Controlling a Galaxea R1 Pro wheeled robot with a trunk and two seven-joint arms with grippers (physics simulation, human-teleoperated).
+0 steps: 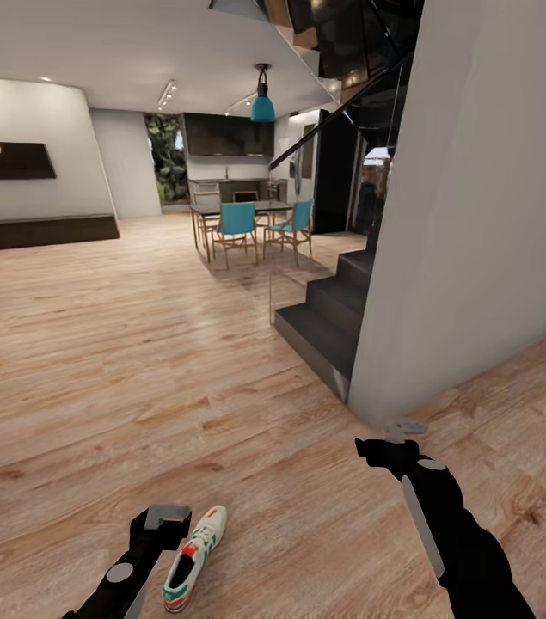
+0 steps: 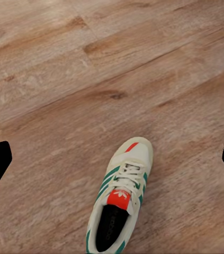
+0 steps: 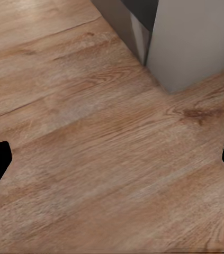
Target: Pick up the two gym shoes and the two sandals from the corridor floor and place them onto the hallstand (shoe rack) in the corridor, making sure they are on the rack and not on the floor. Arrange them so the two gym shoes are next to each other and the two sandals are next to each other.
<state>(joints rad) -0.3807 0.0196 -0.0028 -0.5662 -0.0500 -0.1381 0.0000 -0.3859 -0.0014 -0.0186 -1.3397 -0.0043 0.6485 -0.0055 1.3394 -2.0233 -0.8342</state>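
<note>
Left gripper [image 2: 112, 159] jaws wide above 1 gym shoe [image 2: 119, 198], trefoil-logo tongue.

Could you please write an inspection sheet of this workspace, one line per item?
Surface: light brown wood-plank floor, bare around the shoe.
Job's things: one white sneaker with green stripes and red-orange accents lying on the floor beside the left gripper.
Clutter: nothing seen.
Grippers: left gripper open above the sneaker, holding nothing; right gripper open over bare floor.
Cables: nothing seen.
Surroundings: dark staircase, grey wall, dining table with teal chairs.
</note>
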